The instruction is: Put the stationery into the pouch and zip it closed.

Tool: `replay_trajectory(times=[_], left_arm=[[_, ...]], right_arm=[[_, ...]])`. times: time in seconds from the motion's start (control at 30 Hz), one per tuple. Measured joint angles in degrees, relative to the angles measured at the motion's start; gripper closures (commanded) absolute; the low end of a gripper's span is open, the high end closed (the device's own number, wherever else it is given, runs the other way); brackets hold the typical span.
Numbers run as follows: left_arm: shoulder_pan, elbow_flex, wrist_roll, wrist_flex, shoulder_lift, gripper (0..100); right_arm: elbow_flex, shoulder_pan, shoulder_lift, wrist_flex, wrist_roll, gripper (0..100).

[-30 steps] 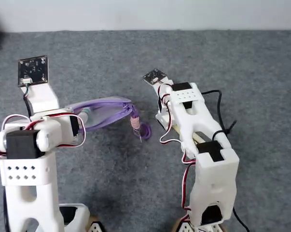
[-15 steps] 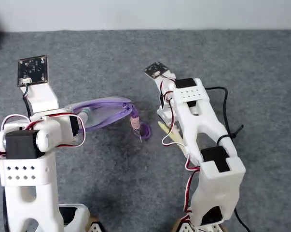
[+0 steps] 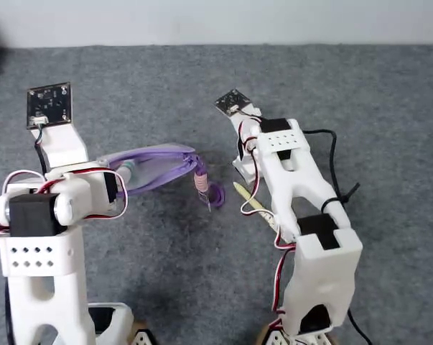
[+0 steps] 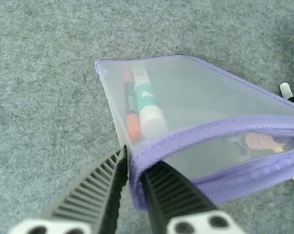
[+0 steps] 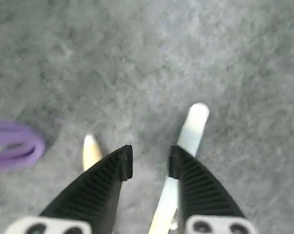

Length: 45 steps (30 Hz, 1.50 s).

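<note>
1. Pouch point(image 3: 155, 167), purple-edged with clear mesh sides, lies on the grey mat point(image 3: 360, 93) between my two arms, nearer my left arm.
2. My left gripper point(image 4: 132, 163) is clamped on the pouch's corner, with the purple seam pinched between both ribbed fingers point(image 4: 112, 180).
3. Through the mesh I see a green-and-white stick point(image 4: 147, 105) and a red pen point(image 4: 129, 117) lying side by side against the end of the pouch nearest my left jaws.
4. A pink charm point(image 3: 200, 181) hangs at the pouch's far end, and a purple loop point(image 3: 215, 194) lies on the mat just beyond it.
5. My right gripper point(image 5: 150, 158) is over bare mat, its jaws apart with nothing between them.
6. A pale yellow pencil point(image 5: 90, 151) lies on the mat just outside one of my right fingers, its tip towards the purple loop.
7. A white pen point(image 5: 188, 134) lies just outside my other right finger, partly hidden by it.
8. From above, the pencil shows beside my right arm, apart from the pouch.
9. I cannot tell whether the zip is open or drawn.
</note>
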Motion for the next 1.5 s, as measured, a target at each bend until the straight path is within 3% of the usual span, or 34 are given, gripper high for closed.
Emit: replay_trajectory(times=[0.53,0.7,1.1,1.5], left_arm=[[0.00,0.00,0.00,0.00,0.00,99],[0.00,0.00,0.00,0.00,0.00,99],[0.00,0.00,0.00,0.00,0.00,99],[0.00,0.00,0.00,0.79,0.00,99]], right_arm=[[-5.54,4.48,9.14,-3.34,-2.02,84.3],[-14.77,4.57,14.24,4.04,-3.34,99.8],[-20.13,5.27,14.33,14.24,-3.78,99.1],[-20.04,5.01,-5.54,33.41,-6.95,99.1]])
